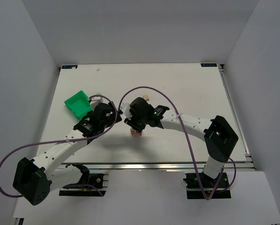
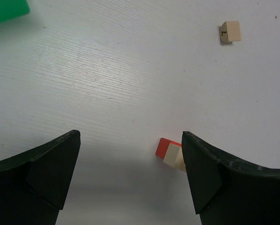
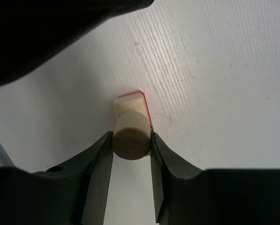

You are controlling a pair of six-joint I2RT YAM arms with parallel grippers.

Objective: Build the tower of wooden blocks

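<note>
The wood block tower [image 1: 136, 132] stands at mid-table: a red-orange base [image 3: 146, 104] with a pale beige cube [image 3: 128, 106] on it. In the left wrist view the base [image 2: 162, 146] and cube [image 2: 172, 156] peek out beside the right finger. My right gripper [image 3: 132, 137] is shut on a round, pale wooden cylinder [image 3: 132, 140], held directly over the cube; whether the two touch I cannot tell. My left gripper [image 2: 130, 137] hangs wide open just left of the tower, with nothing between its fingers.
A loose beige cube [image 2: 231, 32] lies on the table beyond the tower, also visible from above [image 1: 146, 98]. The green plastic bin [image 1: 78, 104] sits to the left, close to the left arm. Purple cables loop over both arms.
</note>
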